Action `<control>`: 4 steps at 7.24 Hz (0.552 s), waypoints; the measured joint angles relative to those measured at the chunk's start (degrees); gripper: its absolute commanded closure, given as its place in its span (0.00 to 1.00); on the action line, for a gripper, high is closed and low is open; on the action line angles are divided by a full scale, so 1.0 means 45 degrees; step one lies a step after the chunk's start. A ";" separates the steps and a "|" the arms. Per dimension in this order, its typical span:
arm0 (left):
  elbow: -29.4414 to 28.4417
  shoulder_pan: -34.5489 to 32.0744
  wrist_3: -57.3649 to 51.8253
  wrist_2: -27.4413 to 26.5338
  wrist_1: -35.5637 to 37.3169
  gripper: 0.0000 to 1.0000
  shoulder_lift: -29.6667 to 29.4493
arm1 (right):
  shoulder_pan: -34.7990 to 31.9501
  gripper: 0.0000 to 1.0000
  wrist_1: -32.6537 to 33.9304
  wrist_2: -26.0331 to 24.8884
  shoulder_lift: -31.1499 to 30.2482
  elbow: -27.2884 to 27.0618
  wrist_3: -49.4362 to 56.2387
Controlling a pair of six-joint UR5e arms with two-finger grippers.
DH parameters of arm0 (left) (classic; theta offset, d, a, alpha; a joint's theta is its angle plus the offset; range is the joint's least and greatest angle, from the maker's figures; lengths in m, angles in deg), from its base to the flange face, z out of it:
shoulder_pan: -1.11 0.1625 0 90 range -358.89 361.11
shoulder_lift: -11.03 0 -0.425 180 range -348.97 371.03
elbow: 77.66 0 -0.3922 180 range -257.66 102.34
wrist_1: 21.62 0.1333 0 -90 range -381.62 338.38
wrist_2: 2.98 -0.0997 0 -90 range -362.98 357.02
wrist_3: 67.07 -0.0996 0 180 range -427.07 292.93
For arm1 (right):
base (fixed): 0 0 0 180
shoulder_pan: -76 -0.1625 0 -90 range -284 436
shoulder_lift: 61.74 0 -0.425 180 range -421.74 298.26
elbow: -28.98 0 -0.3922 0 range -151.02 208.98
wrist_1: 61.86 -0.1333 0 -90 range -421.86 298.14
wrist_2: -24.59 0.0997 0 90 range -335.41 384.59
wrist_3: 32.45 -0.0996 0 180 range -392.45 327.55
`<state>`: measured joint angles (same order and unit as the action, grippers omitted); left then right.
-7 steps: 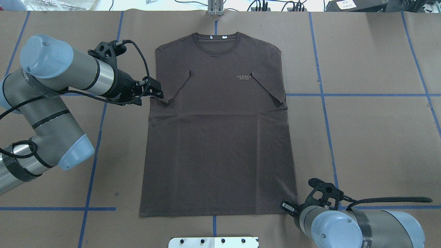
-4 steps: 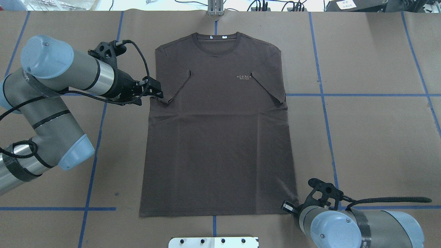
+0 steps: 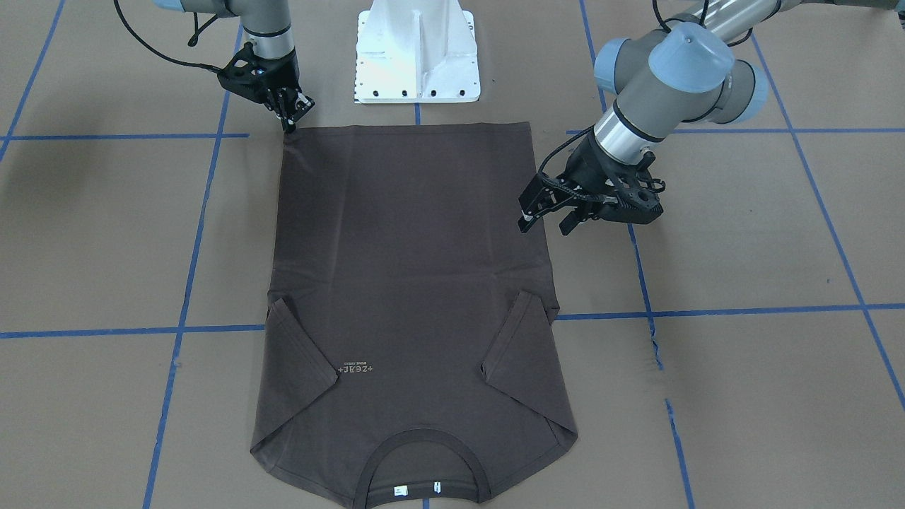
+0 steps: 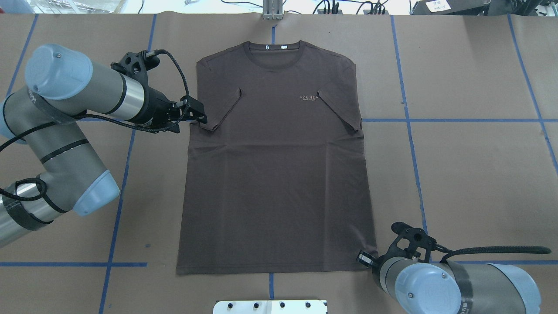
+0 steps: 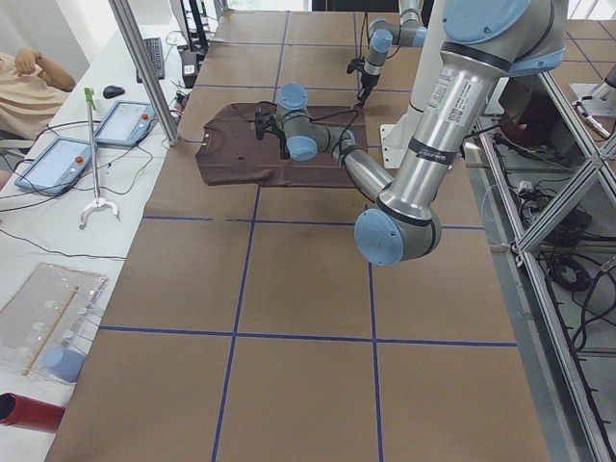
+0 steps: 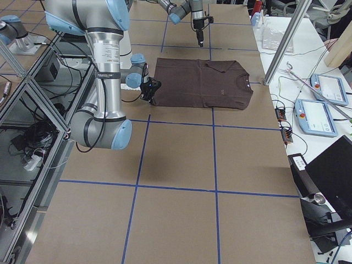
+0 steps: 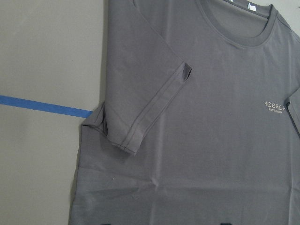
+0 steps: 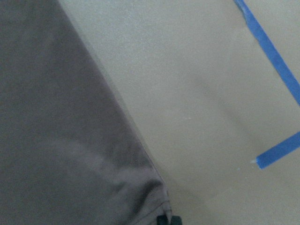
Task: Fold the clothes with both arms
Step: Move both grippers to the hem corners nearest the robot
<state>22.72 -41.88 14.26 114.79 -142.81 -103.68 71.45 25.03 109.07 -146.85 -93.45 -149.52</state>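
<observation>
T-shirt [image 4: 274, 174] lies flat, front up, on the paper-covered table [image 4: 471, 183], with both sleeves folded inward over the chest. Left gripper [image 3: 543, 220]: fingers spread wide and empty, above the shirt, just inside its side edge, with the folded sleeve [image 4: 220, 111] right ahead of the tips. Right gripper [image 3: 290, 121]: tips down at the shirt's hem corner, fingers close together. The cloth bunches slightly against the fingertips [image 8: 162, 219]; cannot tell whether they pinch it.
</observation>
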 measured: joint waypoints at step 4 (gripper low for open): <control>0.3345 0.4828 0.4247 -0.5066 0.1069 0.24 0.2780 | -0.0077 1.00 0.0485 0.0071 0.0185 -0.0648 0.0013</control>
<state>37.77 -20.15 33.37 91.99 -138.00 -91.16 71.11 27.21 109.40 -146.02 -96.37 -149.46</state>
